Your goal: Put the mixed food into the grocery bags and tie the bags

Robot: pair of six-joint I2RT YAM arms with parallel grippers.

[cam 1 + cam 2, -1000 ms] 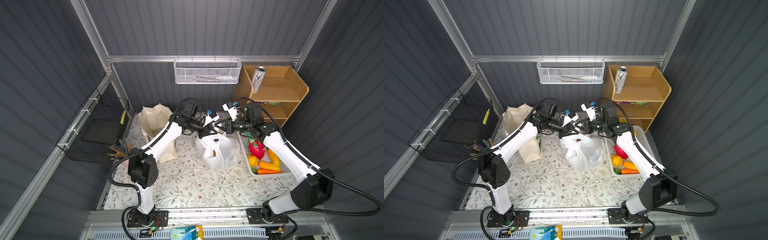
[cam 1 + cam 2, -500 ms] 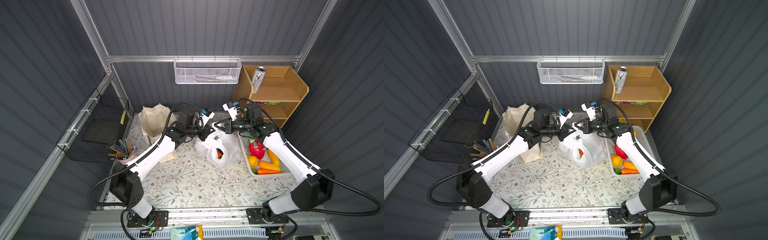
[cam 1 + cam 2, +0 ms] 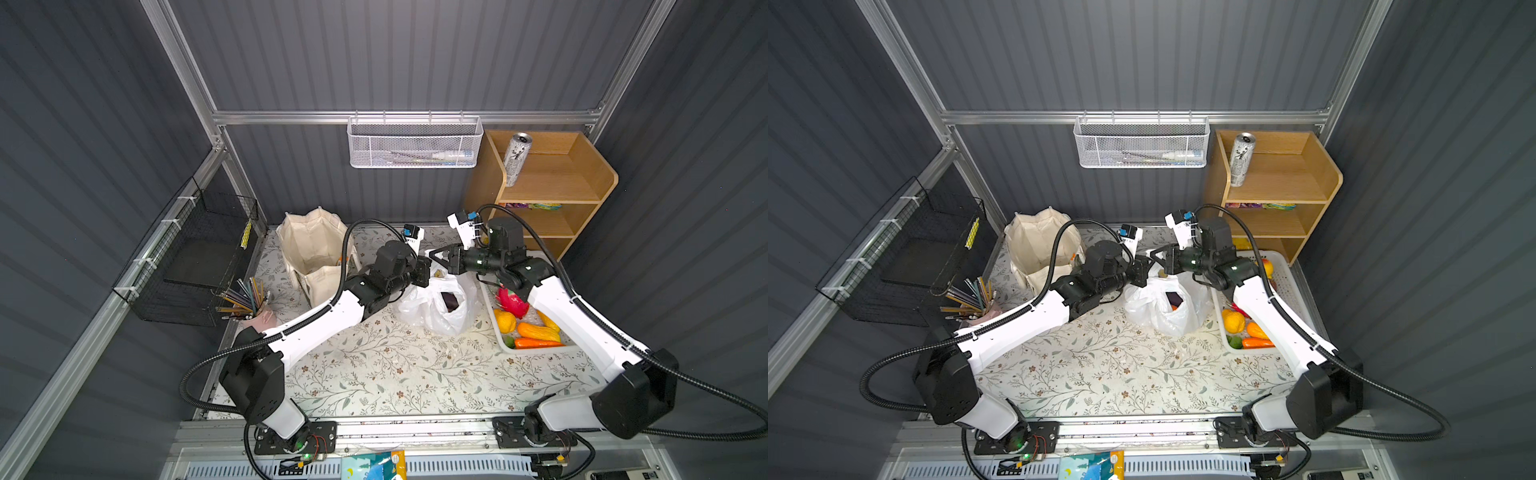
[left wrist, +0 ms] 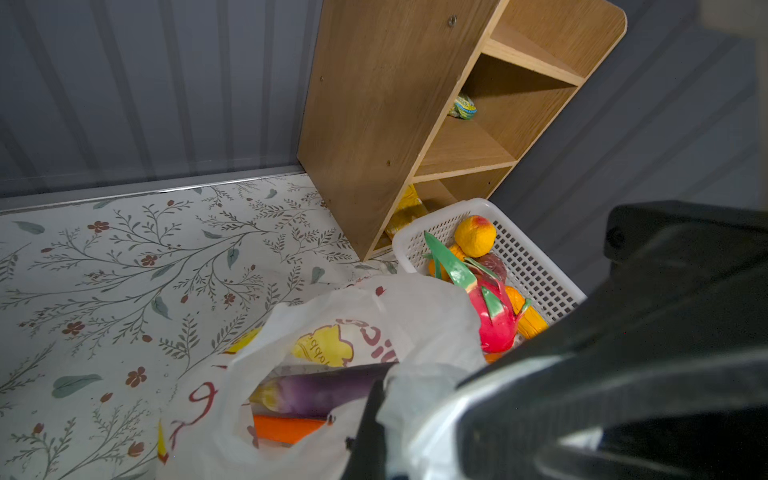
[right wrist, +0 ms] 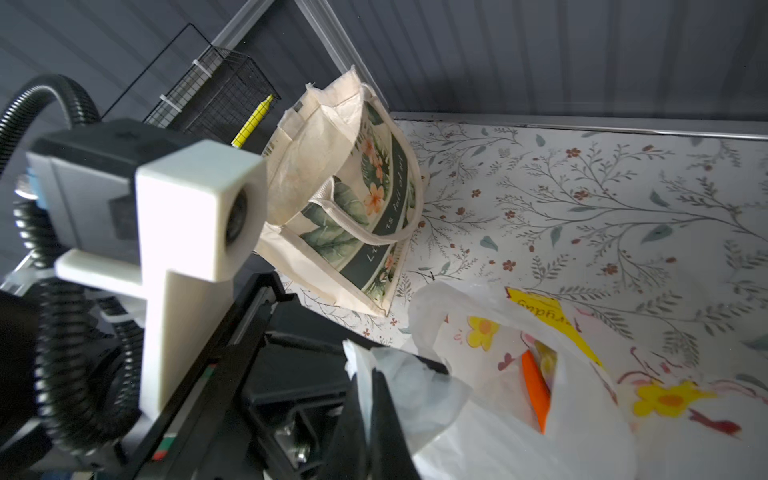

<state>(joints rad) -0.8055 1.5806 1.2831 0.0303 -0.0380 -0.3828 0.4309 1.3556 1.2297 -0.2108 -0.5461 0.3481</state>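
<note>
While both arms grip the plastic bag (image 3: 440, 309): tying looks begun, not finished.
Left gripper (image 3: 426, 272): clamped on a bunched strip of plastic at the bag's top, likely a handle.
Right gripper (image 3: 446, 262): also pinched on bunched plastic, just right of the left gripper.
Bag position: on the table (image 3: 395, 374), right of centre, just left of the white basket (image 4: 536, 266); mouth gaping, no knot visible.
Bag contents: purple eggplant (image 4: 316, 390) lying over an orange carrot (image 4: 286, 428).
Just changed: a second ago the left gripper closed above the bag. Since then the left arm has sunk low and stretched out, its gripper has stayed roughly in place, and the eggplant now shows through the mouth.
Meaning: the handles seem to be held for a knot, so this bag is probably finished being packed.
Still unpacked: dragon fruit (image 3: 513, 301) and other fruit in the basket; can (image 3: 515, 160) on the far-right shelf (image 3: 557, 183).
Canvas tote (image 3: 316, 253): far left, open, untied.
</note>
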